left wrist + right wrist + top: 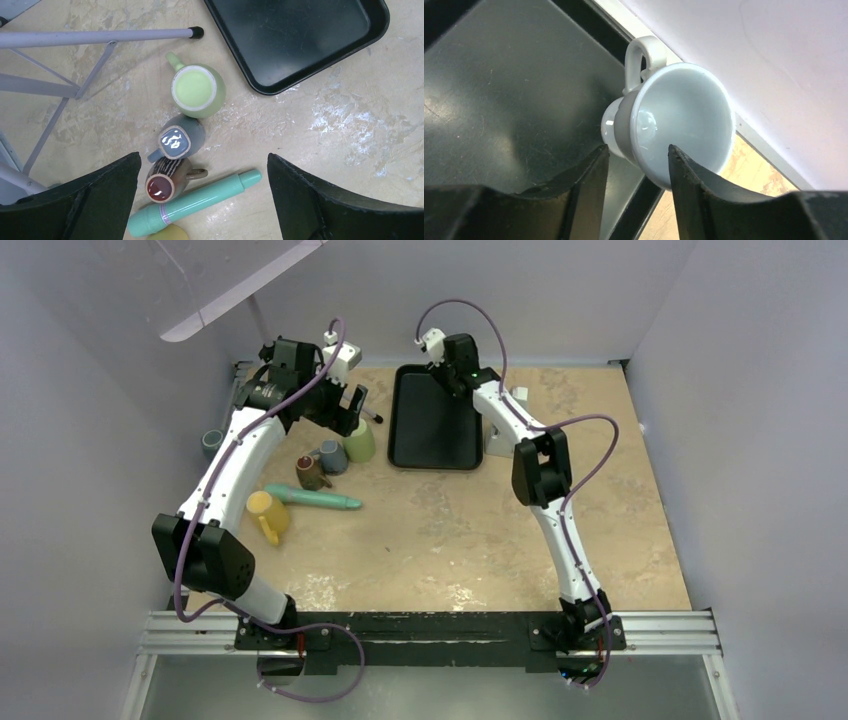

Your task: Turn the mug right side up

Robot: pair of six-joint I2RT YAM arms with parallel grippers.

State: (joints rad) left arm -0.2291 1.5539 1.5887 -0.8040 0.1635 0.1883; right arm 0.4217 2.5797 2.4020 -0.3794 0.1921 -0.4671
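Right jaws stand partly spread, gripping nothing; white mug (684,115) just beyond tips: glossy, flared rim, loop handle at 12 o'clock, mouth toward wrist camera, at rim of matte black tray (437,420) by back wall, table's 12 o'clock. Left jaws wide apart, empty, above green mug (197,90) at 10 o'clock. Table (480,530) mottled beige, stone-look, scuffed white. Pale grey walls (560,290) enclose it.
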